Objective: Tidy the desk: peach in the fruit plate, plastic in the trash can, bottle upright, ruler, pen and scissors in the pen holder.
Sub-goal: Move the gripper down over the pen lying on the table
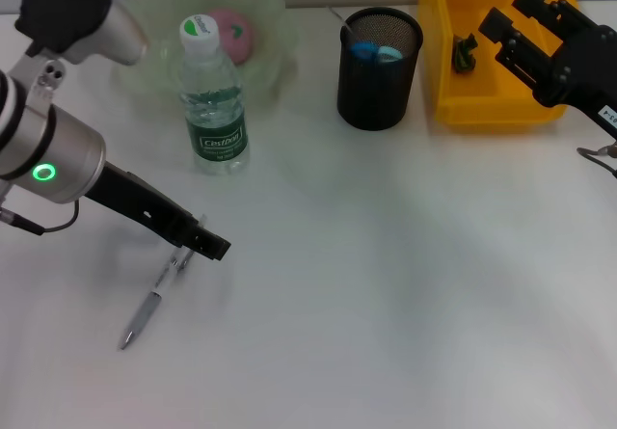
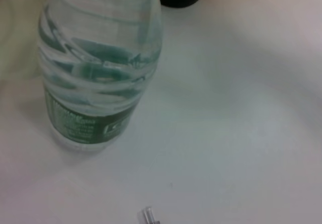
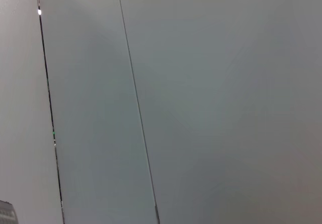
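Pen [image 1: 145, 315] along tabletop [image 1: 386, 284] at left claw [image 1: 198, 246] (gripped or not, can't tell); bottle [image 1: 214, 96] upright, peach [image 1: 234, 34] plated beyond it.

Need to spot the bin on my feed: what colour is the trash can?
Yellow: the trash can shows best in the head view, beside the black pen holder.

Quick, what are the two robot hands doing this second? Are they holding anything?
Left gripper: low over the desk at the top end of the pen; whether it grips the pen cannot be told.
Right gripper: over the yellow bin, jaws open, holding nothing.
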Available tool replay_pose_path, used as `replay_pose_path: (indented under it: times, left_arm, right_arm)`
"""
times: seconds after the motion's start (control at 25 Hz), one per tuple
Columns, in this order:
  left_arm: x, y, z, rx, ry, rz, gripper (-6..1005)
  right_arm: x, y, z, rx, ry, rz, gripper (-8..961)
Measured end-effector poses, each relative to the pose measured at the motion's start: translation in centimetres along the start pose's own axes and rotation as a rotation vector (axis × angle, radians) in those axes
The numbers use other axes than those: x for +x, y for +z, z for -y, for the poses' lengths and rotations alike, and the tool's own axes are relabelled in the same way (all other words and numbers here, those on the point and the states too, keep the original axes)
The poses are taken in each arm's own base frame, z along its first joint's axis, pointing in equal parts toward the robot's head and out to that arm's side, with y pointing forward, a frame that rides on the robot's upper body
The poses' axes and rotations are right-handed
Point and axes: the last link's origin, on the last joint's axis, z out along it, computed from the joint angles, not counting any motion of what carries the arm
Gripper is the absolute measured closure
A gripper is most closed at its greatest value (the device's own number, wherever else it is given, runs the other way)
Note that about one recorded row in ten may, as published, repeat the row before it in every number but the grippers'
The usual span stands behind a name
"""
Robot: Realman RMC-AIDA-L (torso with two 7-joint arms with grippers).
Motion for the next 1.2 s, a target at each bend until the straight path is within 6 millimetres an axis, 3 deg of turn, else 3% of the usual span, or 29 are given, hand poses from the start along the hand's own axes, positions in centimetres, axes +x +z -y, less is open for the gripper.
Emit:
replay_pose_path:
  times: [0.88,1.2]
  left_arm:
    - [0.2,2.4,1.4,0.075,-0.089,0.078,273]
    - [0.4,2.4,1.5,0.082,-0.082,0.071,274]
  right_arm:
    - [0.1,1.5,0.2,-0.003,0.001,-0.016,350]
    - [0.1,2.0,0.3,-0.003,-0.002,-0.022,350]
